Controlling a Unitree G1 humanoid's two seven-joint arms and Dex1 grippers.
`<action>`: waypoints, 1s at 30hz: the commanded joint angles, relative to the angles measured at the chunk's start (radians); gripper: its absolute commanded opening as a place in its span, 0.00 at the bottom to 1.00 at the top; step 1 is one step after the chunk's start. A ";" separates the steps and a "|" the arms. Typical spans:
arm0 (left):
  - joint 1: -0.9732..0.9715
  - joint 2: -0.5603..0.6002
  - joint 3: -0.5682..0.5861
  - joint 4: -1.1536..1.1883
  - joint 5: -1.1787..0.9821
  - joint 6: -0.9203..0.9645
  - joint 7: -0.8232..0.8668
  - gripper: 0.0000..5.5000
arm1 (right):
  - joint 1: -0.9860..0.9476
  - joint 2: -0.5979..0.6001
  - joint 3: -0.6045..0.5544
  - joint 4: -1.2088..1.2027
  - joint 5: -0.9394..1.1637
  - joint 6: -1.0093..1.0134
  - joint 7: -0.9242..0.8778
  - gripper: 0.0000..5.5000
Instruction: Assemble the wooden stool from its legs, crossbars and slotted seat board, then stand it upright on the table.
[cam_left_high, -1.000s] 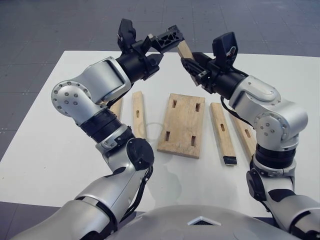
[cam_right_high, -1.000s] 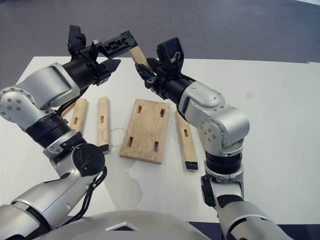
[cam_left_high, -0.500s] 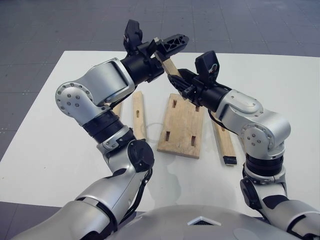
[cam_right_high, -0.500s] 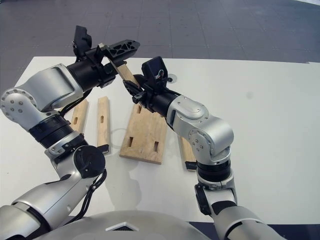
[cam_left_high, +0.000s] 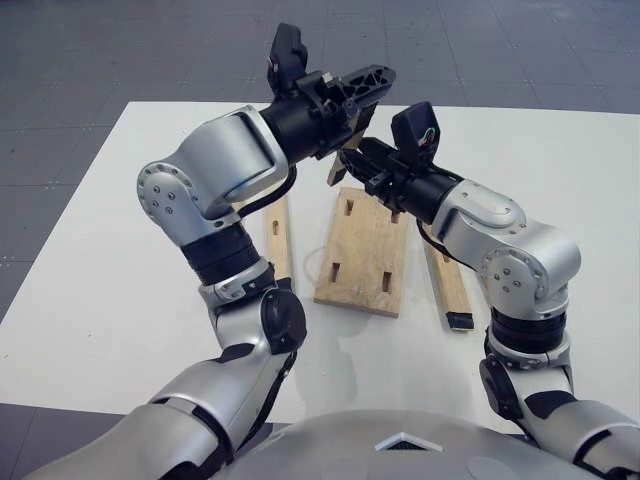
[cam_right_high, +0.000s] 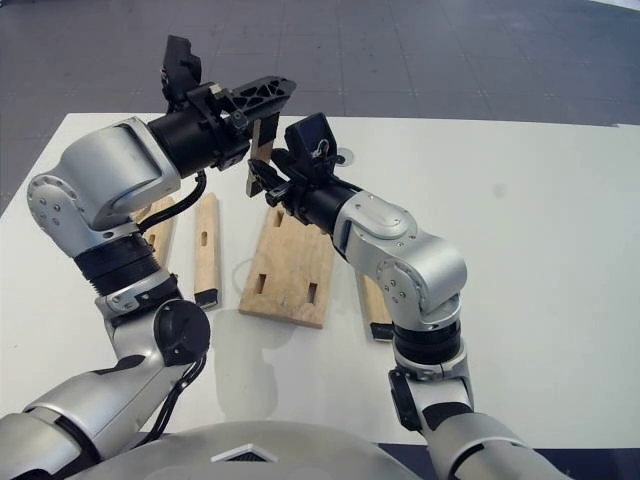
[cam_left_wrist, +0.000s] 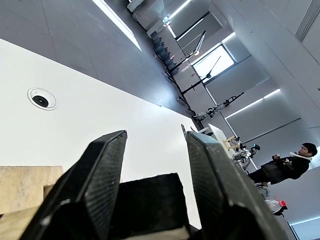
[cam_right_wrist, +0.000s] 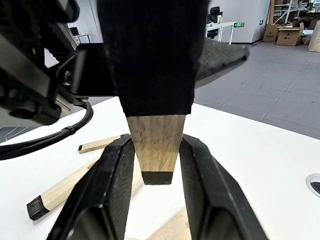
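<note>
- Crossbar (cam_right_high: 260, 155) is held in the air over the far end of the seat board (cam_left_high: 365, 240), nearly upright, with black tips at both ends.
- Left gripper (cam_left_wrist: 155, 137) has its fingers clamped on the crossbar's upper part.
- Right gripper (cam_right_wrist: 156, 155) has its fingers closed on the lower part, one on each flat side, just above the black tip.
- Seat board lies flat on the table (cam_left_high: 560, 160) with four slots facing up. A leg (cam_left_high: 277, 225) lies just to its left and another piece (cam_left_high: 443, 265) just to its right.
- Handling guess: the crossbar is light, stiff wood that won't bend or crush. Its smooth faces could twist or slip between hard fingers.
- Best hold is probably across the flat faces near mid-length, leaving clear whichever end goes into a slot.
- Two grips on one short stick crowd each other, so one likely has to let go before seating.
</note>
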 joint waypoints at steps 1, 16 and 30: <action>0.051 0.126 -0.125 0.006 -0.092 -0.038 0.031 0.30 | 0.005 0.000 0.006 -0.004 -0.007 0.017 -0.003 0.23; -0.015 0.493 -0.411 -0.100 0.275 -0.055 -0.342 0.37 | 0.017 0.006 0.005 -0.019 -0.003 0.047 -0.003 0.23; -0.089 0.488 -0.346 -0.046 0.062 -0.134 -0.295 0.42 | 0.017 0.007 0.005 -0.022 -0.003 0.051 -0.001 0.23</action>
